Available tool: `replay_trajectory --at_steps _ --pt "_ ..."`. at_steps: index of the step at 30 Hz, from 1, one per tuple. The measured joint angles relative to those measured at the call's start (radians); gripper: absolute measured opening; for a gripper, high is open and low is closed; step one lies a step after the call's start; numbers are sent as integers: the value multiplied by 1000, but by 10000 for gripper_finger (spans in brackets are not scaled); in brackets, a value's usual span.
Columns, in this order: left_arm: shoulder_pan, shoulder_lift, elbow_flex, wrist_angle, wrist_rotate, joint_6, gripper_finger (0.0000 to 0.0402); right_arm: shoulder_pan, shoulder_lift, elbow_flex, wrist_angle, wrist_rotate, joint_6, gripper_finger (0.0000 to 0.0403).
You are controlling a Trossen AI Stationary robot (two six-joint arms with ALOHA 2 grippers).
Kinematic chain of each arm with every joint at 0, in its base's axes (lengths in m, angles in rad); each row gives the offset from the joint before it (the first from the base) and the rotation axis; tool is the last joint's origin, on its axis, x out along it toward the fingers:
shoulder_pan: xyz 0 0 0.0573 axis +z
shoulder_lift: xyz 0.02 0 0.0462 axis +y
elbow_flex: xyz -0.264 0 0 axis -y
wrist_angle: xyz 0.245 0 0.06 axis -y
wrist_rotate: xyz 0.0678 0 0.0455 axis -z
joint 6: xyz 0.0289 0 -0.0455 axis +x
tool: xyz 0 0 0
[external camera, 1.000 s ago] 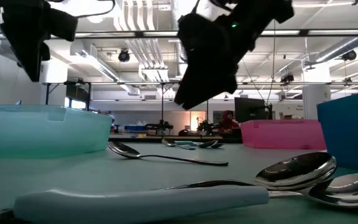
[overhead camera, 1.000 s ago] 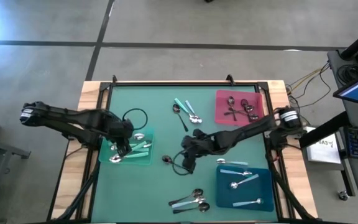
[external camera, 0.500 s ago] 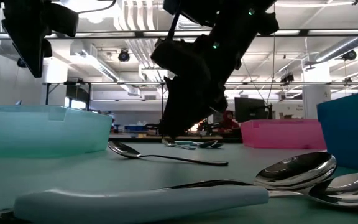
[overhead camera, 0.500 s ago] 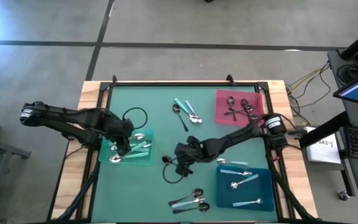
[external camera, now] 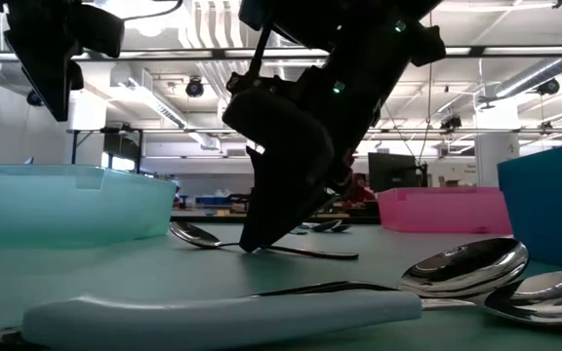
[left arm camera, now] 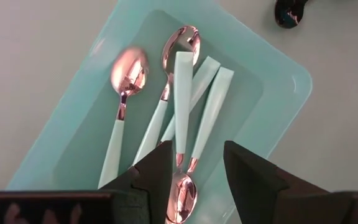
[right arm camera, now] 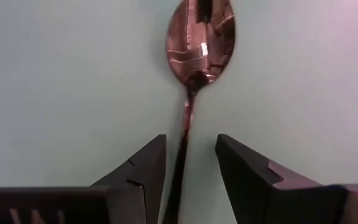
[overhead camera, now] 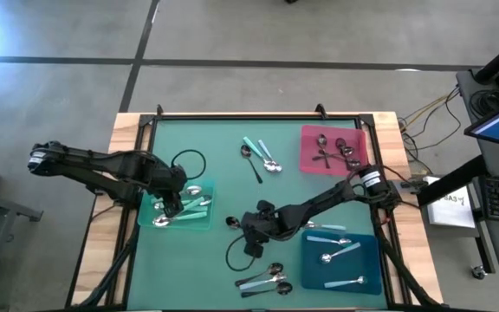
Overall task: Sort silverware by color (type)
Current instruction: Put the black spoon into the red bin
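Observation:
A dark all-metal spoon [overhead camera: 232, 222] lies flat on the green table, its bowl [right arm camera: 201, 37] toward the left. My right gripper [overhead camera: 251, 229] is open and low over it, one finger on each side of the handle [right arm camera: 184, 134]. In the low view its fingertips [external camera: 252, 239] reach down to the table beside the spoon [external camera: 281, 248]. My left gripper [overhead camera: 173, 206] hovers open above the teal tray [left arm camera: 278, 81], which holds several teal-handled spoons [left arm camera: 185, 93].
A pink tray [overhead camera: 308, 165] with dark spoons sits far right. A blue tray [overhead camera: 312, 264] with pale-blue spoons sits near right. Loose spoons lie at far centre [overhead camera: 261, 158] and near centre [overhead camera: 267, 279]. Black cable loops hang by each wrist [overhead camera: 189, 162], [overhead camera: 239, 251].
My right gripper has moved toward the table's near-left and come down onto the dark spoon, so its fingers now stand on either side of the handle. The spoon has not moved.

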Motion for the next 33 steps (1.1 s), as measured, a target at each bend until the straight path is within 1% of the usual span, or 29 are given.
replay_trajectory --at_steps 4,6,8,12,13,18,23,25,29,33 --pt "1 1 0 6 0 -1 128 -1 0 -2 -3 4 -1 131" --pt "1 2 0 10 0 -1 128 -2 0 -2 -16 2 -2 118" --pt "1 2 0 17 0 -1 128 -3 0 -2 -34 2 -2 93" --pt "1 2 0 49 0 -1 128 -3 -2 -9 -85 5 -16 25" --pt "1 2 0 59 0 -1 128 -3 -3 -10 -100 4 -22 18" --pt "1 2 0 135 6 13 128 -3 -24 -12 -176 -5 -50 11" --pt "0 2 0 237 6 47 128 -4 -100 -23 -285 -14 -93 9" --pt "0 2 0 272 6 55 128 -3 -149 -22 -344 26 -94 9" --pt "0 3 0 363 7 77 128 -14 -255 -19 -532 128 -73 9" --pt "0 16 0 480 7 81 128 -45 -359 -25 -737 185 -22 9"
